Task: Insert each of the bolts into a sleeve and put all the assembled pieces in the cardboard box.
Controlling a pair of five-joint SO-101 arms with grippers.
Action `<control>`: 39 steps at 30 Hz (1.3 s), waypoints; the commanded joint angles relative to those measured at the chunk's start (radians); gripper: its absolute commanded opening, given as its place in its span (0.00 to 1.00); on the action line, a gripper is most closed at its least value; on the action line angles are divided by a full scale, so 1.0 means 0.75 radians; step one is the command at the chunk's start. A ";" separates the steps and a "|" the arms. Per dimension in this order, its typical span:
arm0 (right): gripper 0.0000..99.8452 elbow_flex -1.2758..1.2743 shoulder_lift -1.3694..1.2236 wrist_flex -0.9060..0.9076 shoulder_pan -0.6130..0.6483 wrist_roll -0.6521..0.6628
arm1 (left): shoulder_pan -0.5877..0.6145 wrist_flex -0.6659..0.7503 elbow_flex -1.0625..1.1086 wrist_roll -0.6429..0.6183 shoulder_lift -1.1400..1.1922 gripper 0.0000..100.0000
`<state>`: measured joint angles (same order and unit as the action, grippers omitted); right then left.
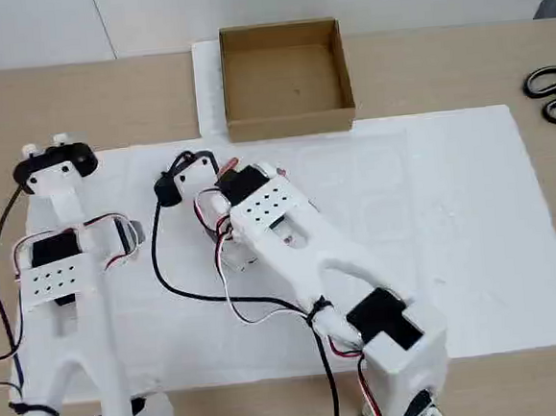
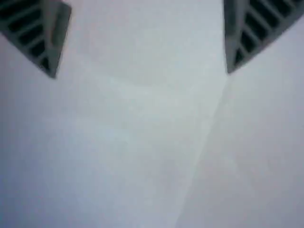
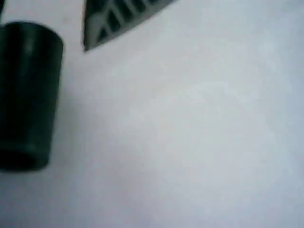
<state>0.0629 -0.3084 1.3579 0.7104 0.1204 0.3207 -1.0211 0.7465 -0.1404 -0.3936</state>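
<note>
Both arms bend low over the sheet (image 1: 471,212); our left gripper (image 2: 140,71), at nine o'clock, is spread wide; the right gripper (image 1: 187,172), beside a sleeve (image 3: 28,95), we cannot tell.

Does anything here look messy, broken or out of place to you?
Nothing is spilled or broken. The cardboard box sits upright and empty; only the scissors lie off the white sheet, near the table edge.

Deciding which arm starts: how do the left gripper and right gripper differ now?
The left gripper sits at the white sheet's left edge; the right gripper is nearer the cardboard box. Bare sheet lies under the left gripper; a dark sleeve lies by the right gripper. Both hang low over the sheet.
</note>
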 commanded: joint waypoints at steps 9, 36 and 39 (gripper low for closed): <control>0.13 0.192 -0.183 0.005 0.011 0.020 | 0.004 0.008 -0.007 -0.006 -0.004 0.22; 0.00 0.593 -0.124 0.443 0.007 0.090 | 0.002 0.008 0.005 0.000 -0.002 0.22; 0.00 0.624 -0.046 0.463 -0.011 0.106 | 0.000 0.008 -0.003 0.002 -0.002 0.22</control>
<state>0.4618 -0.4542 1.6755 0.7119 0.1834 0.3207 -1.0211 0.7557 -0.1358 -0.3920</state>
